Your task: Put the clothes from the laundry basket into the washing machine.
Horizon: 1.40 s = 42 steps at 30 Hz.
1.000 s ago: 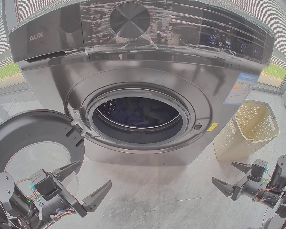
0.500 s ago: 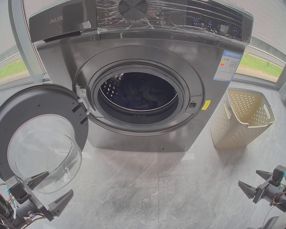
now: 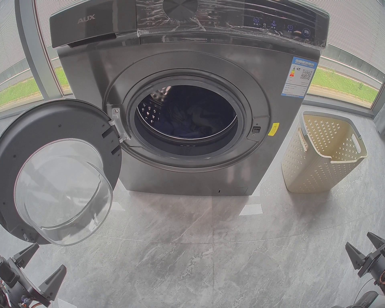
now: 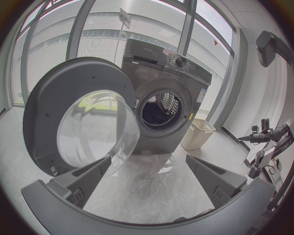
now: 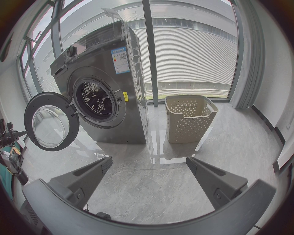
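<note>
Dark clothes (image 3: pixel 188 120) lie deep in the drum of the washing machine (image 3: pixel 92 72), clear of the seal; its door (image 3: pixel 56 120) stands wide open on the left; the laundry basket (image 3: pixel 309 172) just beside the machine looks empty, its bottom hidden; left gripper (image 3: pixel 51 256) and right gripper (image 3: pixel 359 242) hang low, fingers released, holding nothing; loading seems done, so check the basket's bottom first.

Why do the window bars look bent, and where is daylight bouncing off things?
Both wrist views: the wide lens bows the window bars and blackens the corners. Head view: the plastic film on the washing machine glints, the glossy floor mirrors the machine, the drum is dark, and the laundry basket throws a soft shadow.
</note>
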### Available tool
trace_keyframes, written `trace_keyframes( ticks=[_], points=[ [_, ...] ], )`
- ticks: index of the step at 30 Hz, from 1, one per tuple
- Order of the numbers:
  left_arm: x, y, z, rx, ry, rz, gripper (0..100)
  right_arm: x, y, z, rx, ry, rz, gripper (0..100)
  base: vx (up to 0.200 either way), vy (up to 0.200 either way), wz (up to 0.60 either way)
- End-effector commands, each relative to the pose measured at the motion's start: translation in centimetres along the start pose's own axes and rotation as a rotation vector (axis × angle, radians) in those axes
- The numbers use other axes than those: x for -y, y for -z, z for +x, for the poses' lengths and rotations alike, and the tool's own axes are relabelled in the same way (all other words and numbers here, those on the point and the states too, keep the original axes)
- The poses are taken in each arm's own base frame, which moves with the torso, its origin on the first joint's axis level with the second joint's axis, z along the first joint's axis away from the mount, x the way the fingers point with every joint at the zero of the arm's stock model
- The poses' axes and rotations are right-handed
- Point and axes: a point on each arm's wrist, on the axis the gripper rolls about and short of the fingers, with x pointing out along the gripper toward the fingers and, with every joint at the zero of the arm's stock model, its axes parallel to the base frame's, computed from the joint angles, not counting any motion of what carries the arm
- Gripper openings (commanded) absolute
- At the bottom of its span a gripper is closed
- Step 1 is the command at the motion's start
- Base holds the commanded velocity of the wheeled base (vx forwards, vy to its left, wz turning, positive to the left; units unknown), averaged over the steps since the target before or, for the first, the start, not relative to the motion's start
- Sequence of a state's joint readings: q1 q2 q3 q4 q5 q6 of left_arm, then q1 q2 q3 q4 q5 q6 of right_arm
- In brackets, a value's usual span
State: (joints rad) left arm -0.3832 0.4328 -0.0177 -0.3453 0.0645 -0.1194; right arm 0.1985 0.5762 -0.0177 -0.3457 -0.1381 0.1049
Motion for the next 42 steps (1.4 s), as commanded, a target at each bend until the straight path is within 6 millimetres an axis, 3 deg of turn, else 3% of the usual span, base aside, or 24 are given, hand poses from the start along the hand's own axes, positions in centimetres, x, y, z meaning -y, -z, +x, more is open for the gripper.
trace_keyframes(
  ticks=[1,7,8,19,24,28,32,42],
  points=[
    [-0.2,1.5,-1.9,0.073,-0.068,0.003,100,0.5,1.3,-2.4,0.122,0.028,-0.013,100,-0.200,0.000,0.00],
    [-0.2,2.7,-2.9,0.090,-0.125,-0.003,100,0.7,2.7,-3.5,0.136,0.094,-0.009,100,-0.100,0.000,0.00],
    [-0.1,3.6,-3.3,0.066,-0.150,-0.017,100,0.8,3.9,-4.3,0.127,0.090,0.000,100,0.000,0.000,0.00],
    [0.3,3.7,-3.8,0.152,-0.311,0.068,100,0.5,4.2,-5.3,0.222,0.125,-0.102,100,-0.055,0.000,0.00],
    [0.1,4.0,-4.0,0.135,-0.399,0.073,100,1.0,4.2,-5.4,0.236,0.356,-0.076,100,0.000,0.000,0.00],
    [0.2,4.5,-3.9,0.083,-0.309,0.088,100,0.2,4.9,-4.9,0.195,-0.028,-0.081,100,0.000,0.000,0.00],
    [0.2,4.5,-3.9,0.083,-0.303,0.099,100,0.4,4.9,-5.0,0.208,0.043,-0.069,100,0.000,0.000,0.00],
    [0.2,4.5,-3.9,0.085,-0.306,0.086,100,0.4,4.9,-5.0,0.209,0.030,-0.082,100,0.000,0.040,0.00]
  ],
)
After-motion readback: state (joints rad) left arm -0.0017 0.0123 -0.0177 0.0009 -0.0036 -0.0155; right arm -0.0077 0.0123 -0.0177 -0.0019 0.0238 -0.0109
